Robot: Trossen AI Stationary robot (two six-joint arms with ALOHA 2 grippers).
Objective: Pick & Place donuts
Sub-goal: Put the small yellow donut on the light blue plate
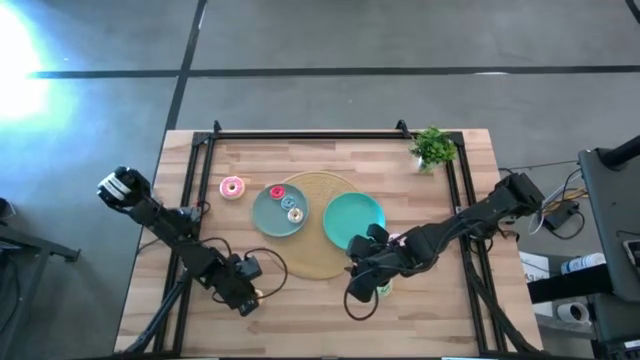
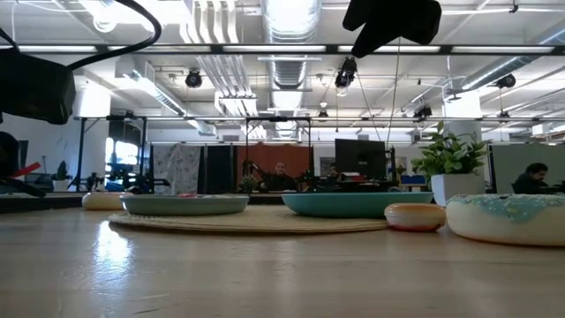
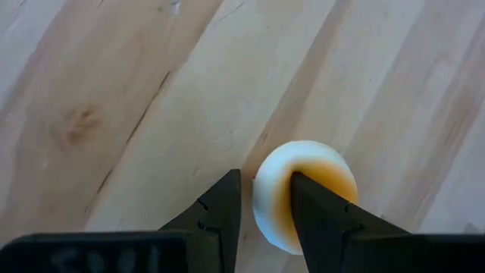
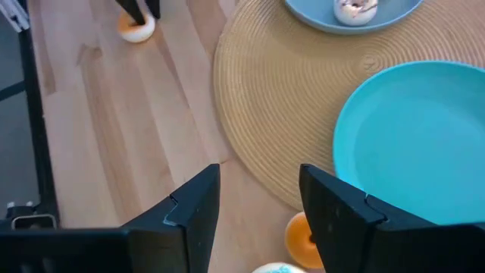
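Observation:
My left gripper (image 3: 265,201) is low over the near-left part of the table (image 1: 150,300), closing on a cream donut with orange icing (image 3: 273,189), also seen as the donut (image 4: 136,28) in the right wrist view. My right gripper (image 4: 258,182) hangs open above the bare wood at the woven mat's near edge. Just beside it lie an orange donut (image 4: 297,236) and a teal-iced donut (image 2: 512,219). A pink donut (image 1: 232,188) lies on the wood at far left. A red-pink donut (image 1: 277,193), a blue donut and a cream donut (image 1: 293,213) lie on the grey-blue plate (image 1: 265,222). My left gripper has the donut's ring wall (image 3: 265,216) between its fingers, one finger (image 3: 318,216) in the hole and the other (image 3: 223,216) outside the rim. The fingers slant down from above. The donut lies about flat at table height; whether it is lifted, I cannot tell.
The round woven mat (image 1: 310,262) carries the grey-blue plate and a teal plate (image 1: 354,218). A small green plant (image 1: 433,148) stands at the far right corner. Black frame rails (image 1: 300,135) run along the far edge and both sides. Bare wood lies along the near edge.

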